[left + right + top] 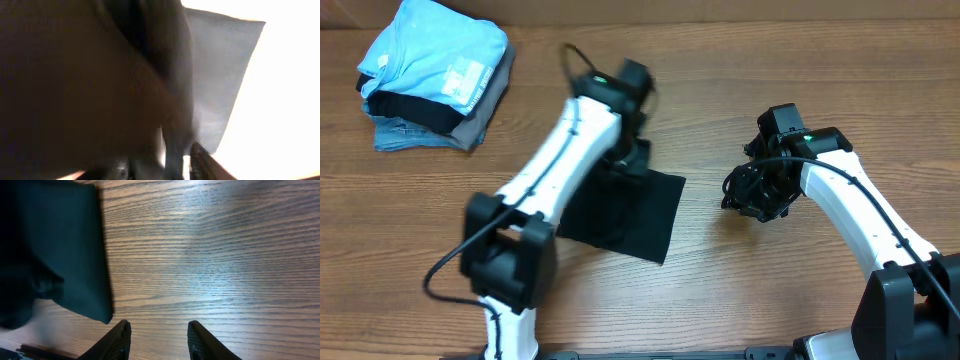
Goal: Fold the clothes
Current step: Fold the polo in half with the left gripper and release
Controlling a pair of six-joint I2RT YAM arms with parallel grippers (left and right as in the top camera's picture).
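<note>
Shirt (625, 215), black and folded, lies flat in the middle of the wood table (770, 290). The left gripper (633, 158) is down at the shirt's far edge. Its own camera shows only blurry dark cloth, so I cannot tell if it is open or holding on. The right gripper (159, 326) hangs over bare wood beside the shirt, fingers apart, holding nothing. Far off in the left corner sits a pile of folded clothes (435, 80).

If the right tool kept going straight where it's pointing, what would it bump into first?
Probably the bare table: the right tool aims at wood, and the shirt lies off to the side.
</note>
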